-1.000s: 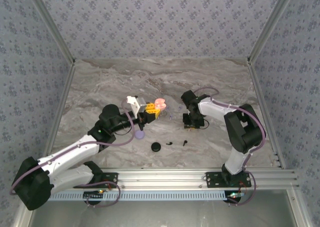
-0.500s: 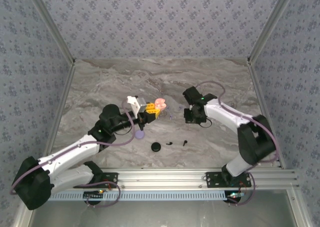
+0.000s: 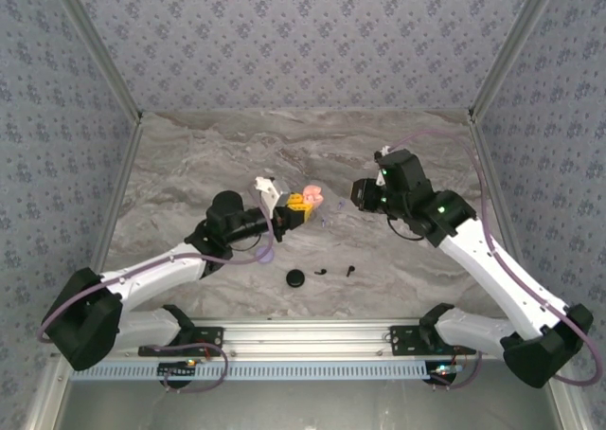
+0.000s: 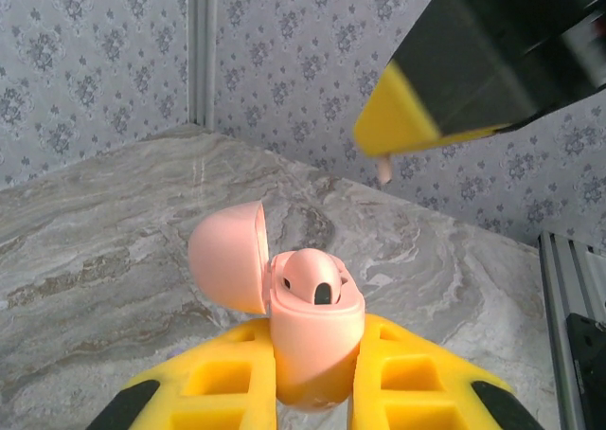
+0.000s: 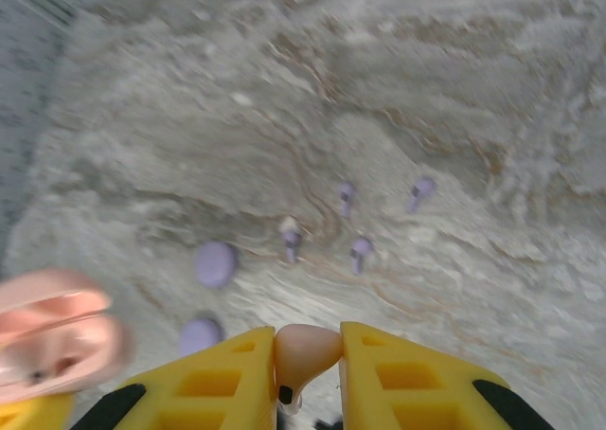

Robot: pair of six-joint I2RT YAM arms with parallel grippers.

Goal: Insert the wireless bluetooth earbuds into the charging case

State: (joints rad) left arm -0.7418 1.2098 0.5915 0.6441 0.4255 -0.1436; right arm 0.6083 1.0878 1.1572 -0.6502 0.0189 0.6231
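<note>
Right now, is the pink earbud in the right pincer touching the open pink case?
Apart. In the left wrist view the earbud hangs above the open case, with bare table visible between them.

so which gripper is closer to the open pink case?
Left. The left gripper is shut on the pink charging case; the right gripper, holding a pinkish earbud, sits off to the case's right, clear of it.

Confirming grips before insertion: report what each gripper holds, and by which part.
Left gripper clamps the open pink charging case by its lower body. Right gripper pinches a pale pink earbud by its rounded head, stem free.
</note>
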